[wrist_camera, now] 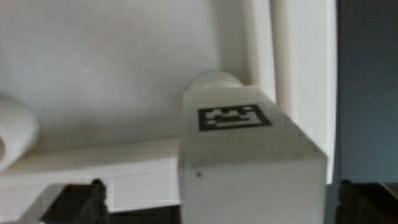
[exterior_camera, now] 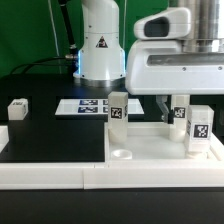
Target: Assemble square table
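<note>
The white square tabletop [exterior_camera: 140, 140] lies flat at the front right. Three white tagged legs stand on it: one at its far left corner [exterior_camera: 117, 108], one at its far right corner and one at the exterior view's right [exterior_camera: 199, 131]. Another leg [exterior_camera: 17, 108] lies loose on the black mat at the left. My gripper [exterior_camera: 178, 103] hangs over the front right leg. In the wrist view that leg [wrist_camera: 240, 140] stands between my fingers [wrist_camera: 80, 203], and my gripper [wrist_camera: 217, 205] is open with a gap at the sides. The tabletop [wrist_camera: 107, 60] lies behind it.
The marker board [exterior_camera: 85, 105] lies at the back in front of the robot base [exterior_camera: 100, 45]. The long white bar fence [exterior_camera: 60, 172] runs along the front and up the right side of the tabletop. A rounded white part [wrist_camera: 11, 130] shows at the wrist view's edge.
</note>
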You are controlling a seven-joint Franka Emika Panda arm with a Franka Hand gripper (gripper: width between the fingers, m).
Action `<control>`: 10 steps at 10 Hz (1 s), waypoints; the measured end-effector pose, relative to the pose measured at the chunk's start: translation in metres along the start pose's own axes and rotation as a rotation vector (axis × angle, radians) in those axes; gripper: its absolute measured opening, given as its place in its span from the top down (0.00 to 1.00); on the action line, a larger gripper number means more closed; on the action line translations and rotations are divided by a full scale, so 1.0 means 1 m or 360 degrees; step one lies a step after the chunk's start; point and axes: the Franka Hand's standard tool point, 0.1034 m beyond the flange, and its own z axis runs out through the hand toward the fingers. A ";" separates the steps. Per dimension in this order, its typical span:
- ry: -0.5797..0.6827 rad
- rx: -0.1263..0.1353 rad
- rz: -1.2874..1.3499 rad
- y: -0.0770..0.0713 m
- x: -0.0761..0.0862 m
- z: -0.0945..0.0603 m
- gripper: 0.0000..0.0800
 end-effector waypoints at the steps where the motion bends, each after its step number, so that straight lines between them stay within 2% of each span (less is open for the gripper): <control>1: 0.0000 -0.0002 -0.0003 0.001 0.000 0.000 0.32; 3: -0.0002 0.0003 0.0274 0.000 0.000 0.000 0.64; 6: -0.0008 0.0009 0.0727 -0.001 -0.001 0.001 0.64; 7: -0.0017 -0.0001 0.1111 -0.001 0.000 0.002 0.64; 8: -0.0012 0.0029 0.1249 -0.001 0.001 0.003 0.64; 9: -0.0002 0.0110 0.1624 0.002 -0.001 0.004 0.64; 10: -0.0021 0.0142 0.1902 0.002 -0.003 0.004 0.63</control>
